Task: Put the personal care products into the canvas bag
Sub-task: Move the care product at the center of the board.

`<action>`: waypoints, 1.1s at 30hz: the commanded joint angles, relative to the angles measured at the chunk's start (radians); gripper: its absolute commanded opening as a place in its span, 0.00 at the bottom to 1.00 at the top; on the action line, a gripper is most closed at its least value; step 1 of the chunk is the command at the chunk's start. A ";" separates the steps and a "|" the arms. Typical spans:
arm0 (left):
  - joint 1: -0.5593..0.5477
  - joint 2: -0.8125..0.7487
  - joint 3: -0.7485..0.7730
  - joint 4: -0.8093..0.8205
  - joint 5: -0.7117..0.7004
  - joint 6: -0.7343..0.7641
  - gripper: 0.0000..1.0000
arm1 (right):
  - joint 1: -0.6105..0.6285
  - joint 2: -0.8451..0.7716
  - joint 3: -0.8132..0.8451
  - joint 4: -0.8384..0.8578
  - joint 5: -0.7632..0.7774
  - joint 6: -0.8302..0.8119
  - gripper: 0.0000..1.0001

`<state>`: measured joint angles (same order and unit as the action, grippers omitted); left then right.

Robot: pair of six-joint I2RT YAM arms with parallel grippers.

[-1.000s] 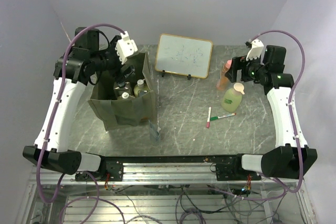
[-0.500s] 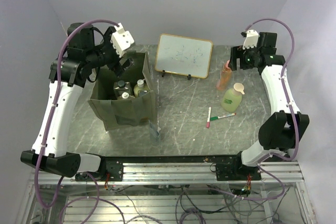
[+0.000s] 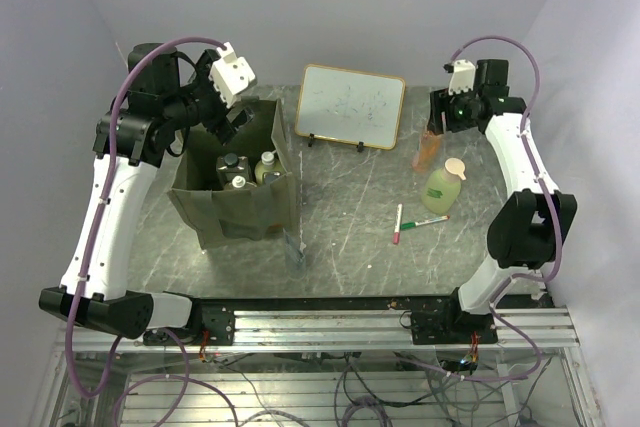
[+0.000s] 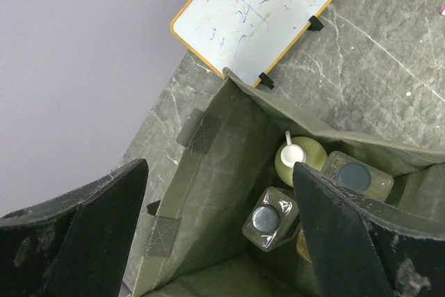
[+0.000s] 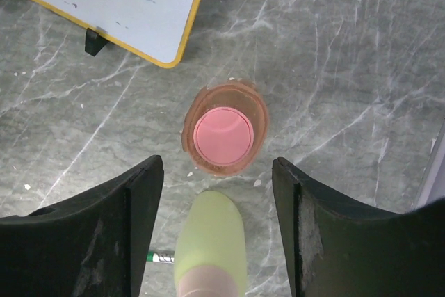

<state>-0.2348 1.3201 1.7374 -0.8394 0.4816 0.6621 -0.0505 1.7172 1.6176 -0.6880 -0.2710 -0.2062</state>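
Swung rearward since the earlier view, the right tool (image 5: 214,168) hangs above the orange bottle (image 5: 223,135), jaws apart, with the green pump bottle (image 5: 211,245) just beside it on the tabletop (image 5: 334,67). Best to descend straight and clamp below the pink cap. The left tool (image 4: 221,167), jaws wide, hovers over the canvas bag (image 4: 208,172).
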 commanded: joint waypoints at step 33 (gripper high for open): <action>-0.006 -0.026 -0.028 0.005 0.012 0.028 0.95 | 0.040 0.075 0.047 0.061 0.068 0.017 0.47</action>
<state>-0.2352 1.3090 1.7111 -0.8421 0.4812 0.6807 -0.0143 1.7851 1.6398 -0.6621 -0.2127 -0.1982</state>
